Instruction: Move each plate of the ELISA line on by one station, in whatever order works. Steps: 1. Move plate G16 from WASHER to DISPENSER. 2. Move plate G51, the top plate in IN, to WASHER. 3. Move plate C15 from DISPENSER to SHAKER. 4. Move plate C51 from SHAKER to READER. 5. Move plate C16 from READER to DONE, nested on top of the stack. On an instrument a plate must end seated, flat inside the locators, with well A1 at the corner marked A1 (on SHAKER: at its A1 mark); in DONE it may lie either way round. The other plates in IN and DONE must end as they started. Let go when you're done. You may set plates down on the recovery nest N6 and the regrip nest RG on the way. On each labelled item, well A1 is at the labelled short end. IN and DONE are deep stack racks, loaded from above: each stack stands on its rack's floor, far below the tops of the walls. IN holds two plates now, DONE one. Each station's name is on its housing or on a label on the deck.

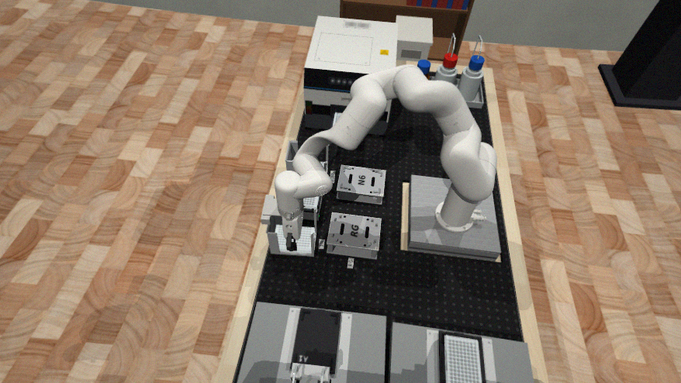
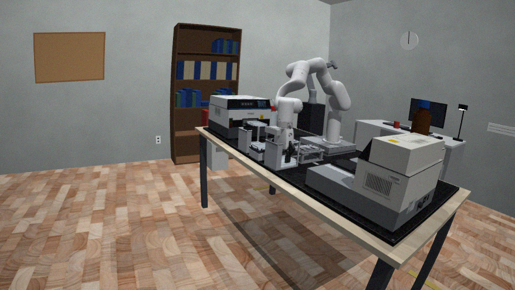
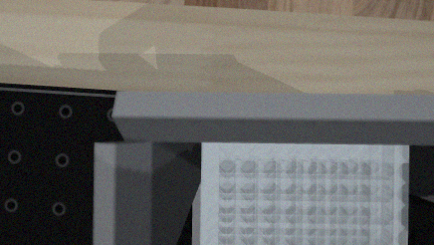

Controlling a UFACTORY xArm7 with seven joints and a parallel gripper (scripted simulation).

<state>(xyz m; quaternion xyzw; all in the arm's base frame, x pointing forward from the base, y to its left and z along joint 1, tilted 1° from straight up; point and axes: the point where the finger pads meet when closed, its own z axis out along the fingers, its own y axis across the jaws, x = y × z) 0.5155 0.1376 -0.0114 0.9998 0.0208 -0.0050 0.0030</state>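
My gripper (image 1: 289, 245) reaches straight down into the nearer grey deep rack (image 1: 291, 238) at the left edge of the deck. Its fingers are shut on the white well plate (image 1: 303, 236) lying in that rack. The wrist view shows the plate's wells (image 3: 304, 194) just below the rack's grey wall (image 3: 269, 117); the fingers themselves are out of that view. In the side view the gripper (image 2: 287, 155) is down inside the rack (image 2: 275, 155). I cannot read the plate's label. A second rack (image 1: 307, 156) stands just behind, partly hidden by my arm.
Nests N6 (image 1: 361, 183) and RG (image 1: 354, 233) stand right of the racks, both empty. At the front, one station has an empty black nest marked A1 (image 1: 314, 340); its neighbour holds a white plate (image 1: 461, 357). A large instrument (image 1: 350, 47) and bottles (image 1: 450, 67) stand at the back.
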